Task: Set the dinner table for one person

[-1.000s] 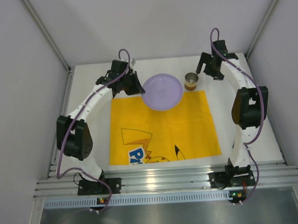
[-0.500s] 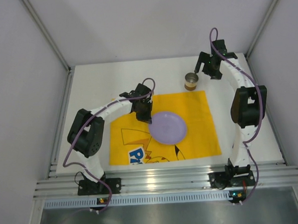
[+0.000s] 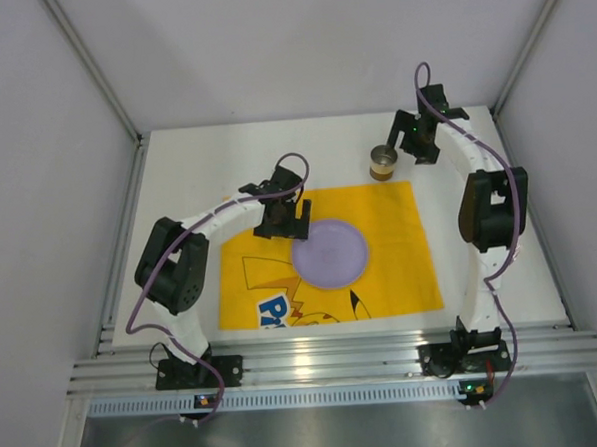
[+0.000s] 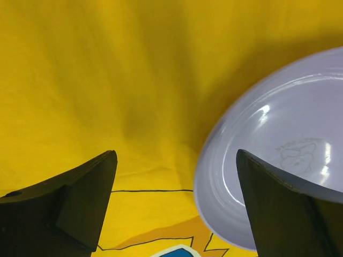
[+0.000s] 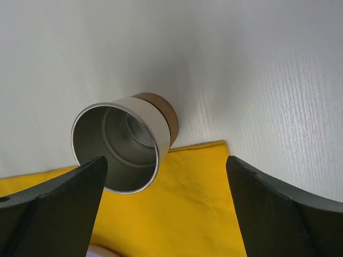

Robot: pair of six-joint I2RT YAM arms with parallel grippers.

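Note:
A lilac plate lies flat on the yellow cartoon-printed mat, which is spread on the white dinner table. My left gripper stands open at the plate's far-left rim, holding nothing. In the left wrist view the left gripper hangs over the mat, its right finger above the plate. A metal cup stands upright just beyond the mat's far edge. My right gripper is open to the cup's right. The right wrist view shows the cup near the left finger of the right gripper, untouched.
White enclosure walls surround the table on three sides. Both arm bases sit on the aluminium rail at the near edge. The mat's far right corner lies under my right gripper, with bare white tabletop beyond it.
My left arm carried the plate from the table's far side down onto the mat, then opened and let it go. The right gripper edged slightly toward the cup.

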